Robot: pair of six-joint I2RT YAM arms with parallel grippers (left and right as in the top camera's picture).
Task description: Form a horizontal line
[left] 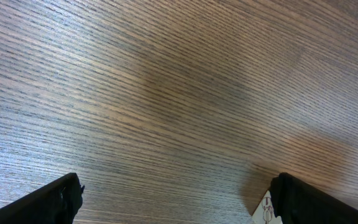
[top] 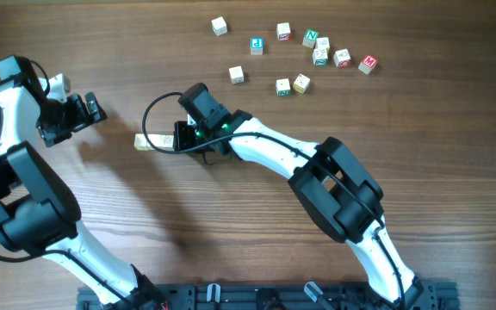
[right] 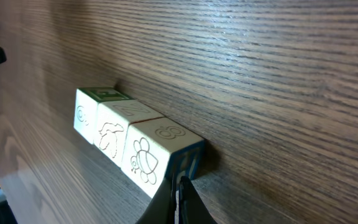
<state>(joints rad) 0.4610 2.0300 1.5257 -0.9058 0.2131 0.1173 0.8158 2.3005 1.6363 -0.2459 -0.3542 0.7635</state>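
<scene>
The horizontal line (right: 114,130) is three pale cream cubes touching side to side, with outline drawings on their faces, seen in the right wrist view. In the overhead view only its left end (top: 144,142) shows past my right gripper (top: 182,136). My right gripper (right: 179,190) is shut and empty, its tips against the end cube with the bee drawing (right: 146,158). My left gripper (top: 91,109) is open and empty, left of the row. In the left wrist view (left: 178,196) a pale cube corner (left: 265,209) shows beside its right finger.
Several loose cubes with coloured letters lie scattered at the far side of the table (top: 320,55), some further left (top: 220,26) and nearer the middle (top: 237,75). A black cable (top: 149,116) loops by the right wrist. The wooden table (top: 231,215) fills the view.
</scene>
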